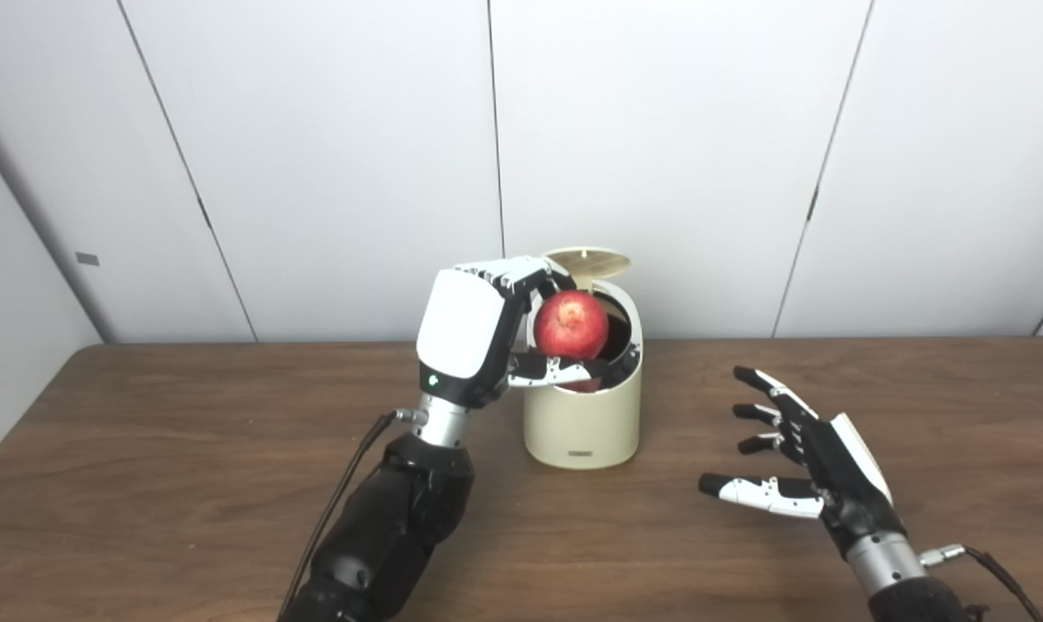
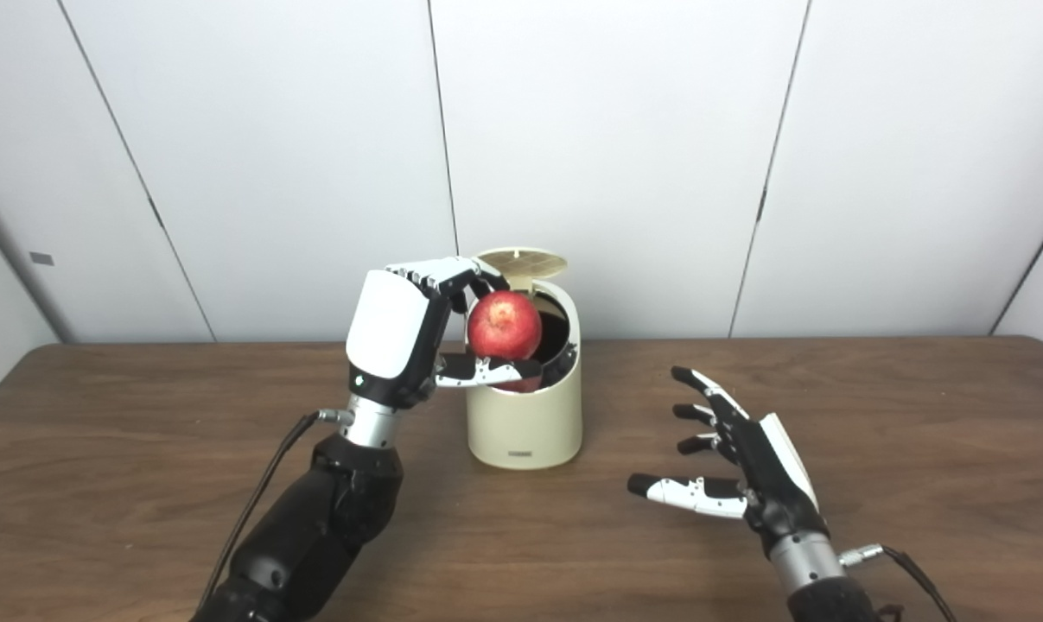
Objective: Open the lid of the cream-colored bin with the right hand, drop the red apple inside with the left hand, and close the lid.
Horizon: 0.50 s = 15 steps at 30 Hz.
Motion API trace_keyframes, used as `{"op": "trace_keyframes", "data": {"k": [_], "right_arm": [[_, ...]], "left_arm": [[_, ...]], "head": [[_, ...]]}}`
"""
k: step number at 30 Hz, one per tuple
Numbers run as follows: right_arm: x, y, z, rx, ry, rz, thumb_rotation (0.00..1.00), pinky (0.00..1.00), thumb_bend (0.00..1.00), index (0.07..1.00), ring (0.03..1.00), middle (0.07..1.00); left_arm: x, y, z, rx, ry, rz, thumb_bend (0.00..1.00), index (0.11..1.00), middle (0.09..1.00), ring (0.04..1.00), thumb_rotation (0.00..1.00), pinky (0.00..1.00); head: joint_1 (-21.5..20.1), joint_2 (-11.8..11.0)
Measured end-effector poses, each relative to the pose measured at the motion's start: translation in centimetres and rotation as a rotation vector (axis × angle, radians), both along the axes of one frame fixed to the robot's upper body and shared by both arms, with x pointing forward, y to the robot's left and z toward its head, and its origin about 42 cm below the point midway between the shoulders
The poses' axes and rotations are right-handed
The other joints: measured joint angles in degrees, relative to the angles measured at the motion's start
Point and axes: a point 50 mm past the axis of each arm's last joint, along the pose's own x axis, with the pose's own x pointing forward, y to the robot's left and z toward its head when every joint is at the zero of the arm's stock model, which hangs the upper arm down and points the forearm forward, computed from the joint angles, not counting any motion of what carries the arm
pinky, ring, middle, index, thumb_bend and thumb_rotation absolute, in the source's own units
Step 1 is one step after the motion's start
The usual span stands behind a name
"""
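Left eye view: the left hand (image 1: 473, 333) grips the red apple (image 1: 571, 325), fingers over its top and thumb beneath, just above the mouth of the cream-colored bin (image 1: 583, 423); the bin stands upright, long axis vertical, near the middle of the wooden table (image 1: 141, 449) toward its far edge; its round lid (image 1: 587, 261) is tipped up at the back; the right hand (image 1: 802, 462) hovers empty, fingers spread, toward the table's right edge.

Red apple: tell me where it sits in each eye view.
Left eye view: round red apple just right of centre, in the left hand.
Right eye view: just left of centre.
Shared landmark: cream-colored plastic bin, lid up, directly beneath.
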Motion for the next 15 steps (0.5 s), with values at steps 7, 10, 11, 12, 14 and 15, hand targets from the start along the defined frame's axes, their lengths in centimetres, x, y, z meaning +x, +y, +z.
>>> {"op": "trace_keyframes", "data": {"k": [7,10,11,12,14,15], "right_arm": [[-0.1,0.0,0.0,-0.003,-0.002,-0.001,0.25,0.64,0.75,0.878,0.82,0.932],[-0.1,0.1,0.1,-0.006,-0.005,0.0,0.25,0.63,0.75,0.879,0.82,0.934],[-0.1,0.1,0.2,-0.006,-0.007,0.0,0.25,0.63,0.75,0.878,0.82,0.934],[-0.1,0.1,0.2,-0.007,-0.008,0.0,0.25,0.62,0.75,0.878,0.816,0.931],[-0.1,0.1,0.2,-0.009,-0.008,-0.001,0.25,0.62,0.74,0.877,0.813,0.931],[-0.1,0.1,0.2,-0.01,-0.008,-0.001,0.25,0.62,0.75,0.876,0.817,0.932]], "left_arm": [[0.6,-0.5,-0.7,-0.033,0.019,0.02,0.52,0.502,0.402,0.309,0.0,0.25],[0.8,-0.8,-1.1,-0.05,0.037,0.035,0.53,0.49,0.441,0.284,0.0,0.23],[0.8,-0.9,-1.2,-0.051,0.042,0.036,0.53,0.486,0.456,0.281,0.0,0.22],[0.9,-1.0,-1.3,-0.054,0.045,0.037,0.53,0.484,0.463,0.27,0.0,0.21],[1.0,-1.0,-1.4,-0.057,0.052,0.041,0.53,0.482,0.47,0.269,0.0,0.2],[1.0,-1.0,-1.4,-0.06,0.055,0.042,0.52,0.493,0.432,0.271,0.0,0.2]], "head": [[-0.53,0.0],[-0.53,0.0],[-0.53,0.0],[-0.62,0.0],[-0.62,0.0],[-0.62,0.0]]}}
